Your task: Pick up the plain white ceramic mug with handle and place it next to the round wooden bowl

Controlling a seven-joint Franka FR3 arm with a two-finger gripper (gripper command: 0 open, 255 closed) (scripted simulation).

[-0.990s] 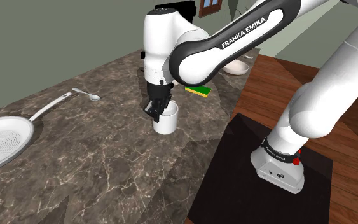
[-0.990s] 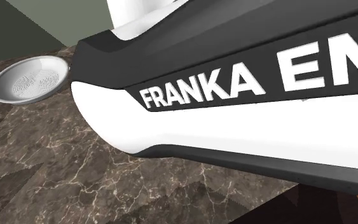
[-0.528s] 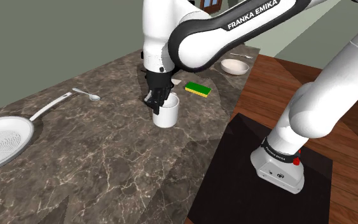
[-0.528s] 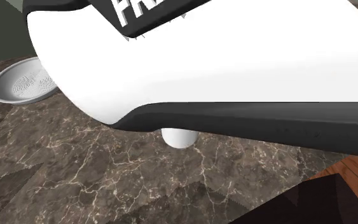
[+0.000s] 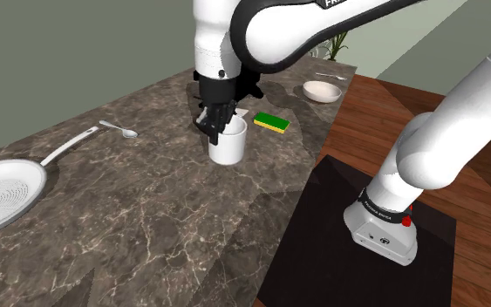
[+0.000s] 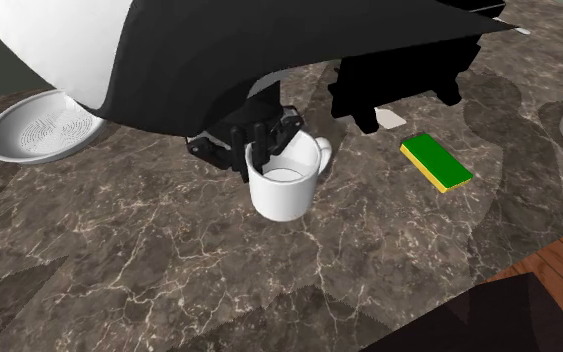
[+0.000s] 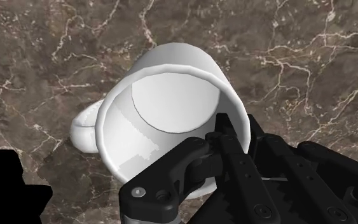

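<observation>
Shoulder view: a raised camera beside and slightly behind the stand (image 5: 313, 253), at middle distance, looking down and leftward across the counter (image 5: 147, 218); the arm (image 5: 444, 131) rises at right. Second exterior view: facing much the same way but far nearer and lower, looking in beneath the arm. These two share the mug (image 5: 228, 148), the sponge (image 5: 271, 123) to its right, the pan (image 5: 3, 196) at far left and the bowl (image 5: 322, 91) at far right. Wrist view: very near, looking down along the gripper (image 7: 241, 137) into the same mug's mouth, with the counter behind.
</observation>
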